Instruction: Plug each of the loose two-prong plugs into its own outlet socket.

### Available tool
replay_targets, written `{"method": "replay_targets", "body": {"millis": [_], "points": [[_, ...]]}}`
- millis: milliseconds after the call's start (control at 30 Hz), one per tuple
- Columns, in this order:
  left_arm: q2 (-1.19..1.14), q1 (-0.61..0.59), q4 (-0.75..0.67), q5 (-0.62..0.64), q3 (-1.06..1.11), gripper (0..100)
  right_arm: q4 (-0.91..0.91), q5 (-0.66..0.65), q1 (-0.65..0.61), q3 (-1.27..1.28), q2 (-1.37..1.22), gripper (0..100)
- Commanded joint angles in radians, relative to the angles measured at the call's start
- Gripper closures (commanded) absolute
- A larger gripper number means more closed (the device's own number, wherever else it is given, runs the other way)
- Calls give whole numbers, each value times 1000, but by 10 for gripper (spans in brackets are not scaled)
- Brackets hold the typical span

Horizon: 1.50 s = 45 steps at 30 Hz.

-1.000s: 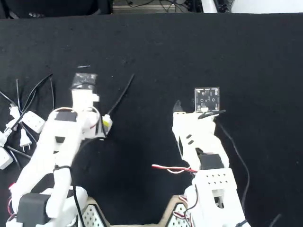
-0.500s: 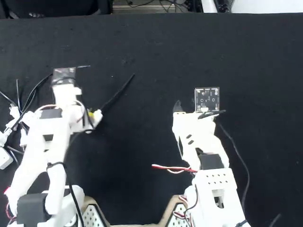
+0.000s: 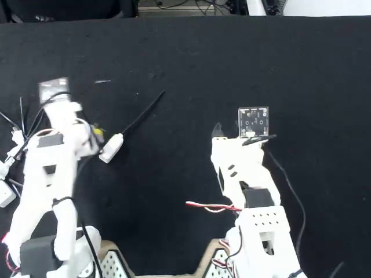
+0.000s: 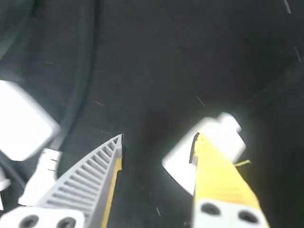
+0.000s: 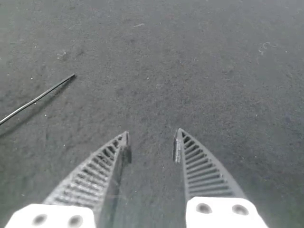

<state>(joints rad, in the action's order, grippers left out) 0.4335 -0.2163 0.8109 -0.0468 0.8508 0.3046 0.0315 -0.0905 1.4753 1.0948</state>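
A white socket block [image 3: 110,147] on a black cable [image 3: 142,111] lies on the black cloth left of centre. My left gripper [image 3: 95,136] is right beside it and open. In the left wrist view the block [image 4: 221,135] lies partly behind the yellow finger [image 4: 211,171], with its near part showing in the gap between the left gripper's fingers. Another white socket block [image 4: 21,126] and a small plug [image 4: 42,171] lie off the grey finger's side. My right gripper [image 5: 152,142] stands open over bare cloth, near the table's centre [image 3: 219,132].
Several more white plugs and blocks with black cables [image 3: 11,145] are bunched at the table's left edge, partly under my left arm. A thin black cable [image 5: 33,99] runs across the cloth ahead of the right gripper. A red and white wire [image 3: 208,206] sticks out from the right arm.
My left arm has swung to the left, toward the pile of plugs. The white socket block on its cable has shifted left with it. The right arm has not moved.
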Motion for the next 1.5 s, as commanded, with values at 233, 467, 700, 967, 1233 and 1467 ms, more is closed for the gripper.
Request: {"method": "replay_targets", "body": {"millis": [233,467,700,967,1233,1467], "points": [[3,173,66,-272,-24,758,3,0,-17,-58,-5,858],[3,116,-219,-278,122,758,3,-2,-49,-56,-8,858],[5,45,-222,-269,91,761,3,-2,-64,-48,-10,858],[3,13,-249,-269,87,762,3,-2,-64,-45,-7,858],[-101,-41,-267,-269,18,762,3,-2,-64,-45,-8,858],[-190,-53,-130,-224,-196,762,3,-2,-64,-45,-10,858]]}}
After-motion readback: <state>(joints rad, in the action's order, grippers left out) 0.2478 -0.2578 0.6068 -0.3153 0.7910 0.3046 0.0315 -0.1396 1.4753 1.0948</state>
